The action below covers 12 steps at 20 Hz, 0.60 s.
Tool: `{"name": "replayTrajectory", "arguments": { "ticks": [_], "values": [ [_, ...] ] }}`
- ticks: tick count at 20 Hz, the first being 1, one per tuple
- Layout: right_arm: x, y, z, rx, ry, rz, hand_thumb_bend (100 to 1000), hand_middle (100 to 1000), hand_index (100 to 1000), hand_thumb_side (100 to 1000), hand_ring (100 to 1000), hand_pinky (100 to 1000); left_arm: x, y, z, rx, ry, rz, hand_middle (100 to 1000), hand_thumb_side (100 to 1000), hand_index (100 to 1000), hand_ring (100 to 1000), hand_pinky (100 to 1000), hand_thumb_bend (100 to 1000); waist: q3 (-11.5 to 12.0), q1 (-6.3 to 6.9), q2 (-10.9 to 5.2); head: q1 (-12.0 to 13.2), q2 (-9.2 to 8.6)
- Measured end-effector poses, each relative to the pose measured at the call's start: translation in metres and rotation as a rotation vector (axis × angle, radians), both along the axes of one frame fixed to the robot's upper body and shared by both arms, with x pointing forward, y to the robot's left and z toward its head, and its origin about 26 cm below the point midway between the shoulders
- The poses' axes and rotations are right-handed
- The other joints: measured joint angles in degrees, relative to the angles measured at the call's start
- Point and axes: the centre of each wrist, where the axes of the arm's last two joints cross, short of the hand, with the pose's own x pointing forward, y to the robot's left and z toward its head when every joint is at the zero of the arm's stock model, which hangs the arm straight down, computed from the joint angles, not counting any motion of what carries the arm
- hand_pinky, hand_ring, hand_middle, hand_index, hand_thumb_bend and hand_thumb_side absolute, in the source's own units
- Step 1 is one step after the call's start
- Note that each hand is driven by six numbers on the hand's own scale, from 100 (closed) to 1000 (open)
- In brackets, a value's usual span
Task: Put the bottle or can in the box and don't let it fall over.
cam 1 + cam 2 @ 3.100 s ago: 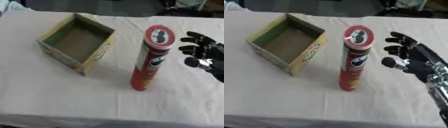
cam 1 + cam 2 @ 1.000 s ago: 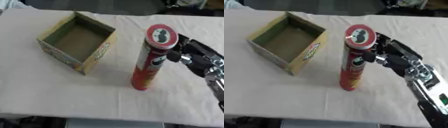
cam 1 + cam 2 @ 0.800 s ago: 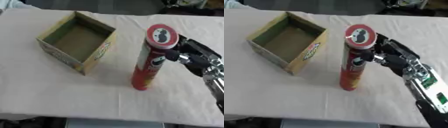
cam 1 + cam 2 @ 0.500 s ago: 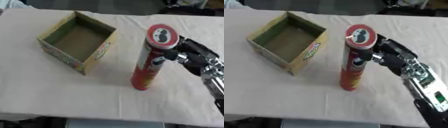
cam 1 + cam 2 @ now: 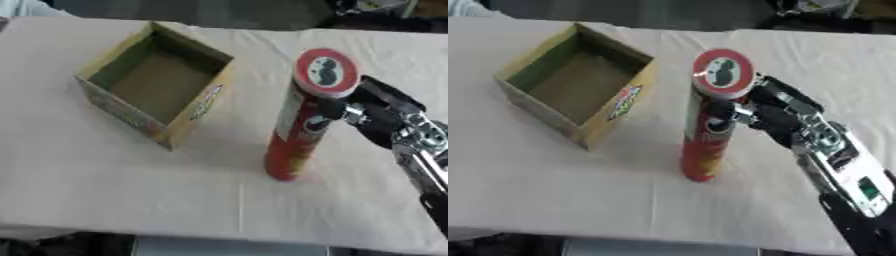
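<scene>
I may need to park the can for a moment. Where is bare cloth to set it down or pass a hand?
Free: the near strip of table in front of the box, and the far right corner. The gap between box and red can is narrower. Crowded: right of the can, where the right robot hand is on it.
</scene>
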Motion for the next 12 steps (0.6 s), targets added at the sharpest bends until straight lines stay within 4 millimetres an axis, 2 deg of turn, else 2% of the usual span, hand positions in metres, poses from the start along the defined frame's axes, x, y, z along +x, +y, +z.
{"name": "replayTrajectory", "arguments": {
  "ticks": [12],
  "values": [
    [0.0086, 0.0068, -0.0062, -0.005, 0.044, 0.000, 1000, 897, 972, 536, 831, 902, 0.0011, -0.0020, 0.0010, -0.002, -0.005, -0.009, 927, 769, 835, 1000, 694, 147, 0.2, -0.06, 0.10, -0.2, -0.04]
  ]
}}
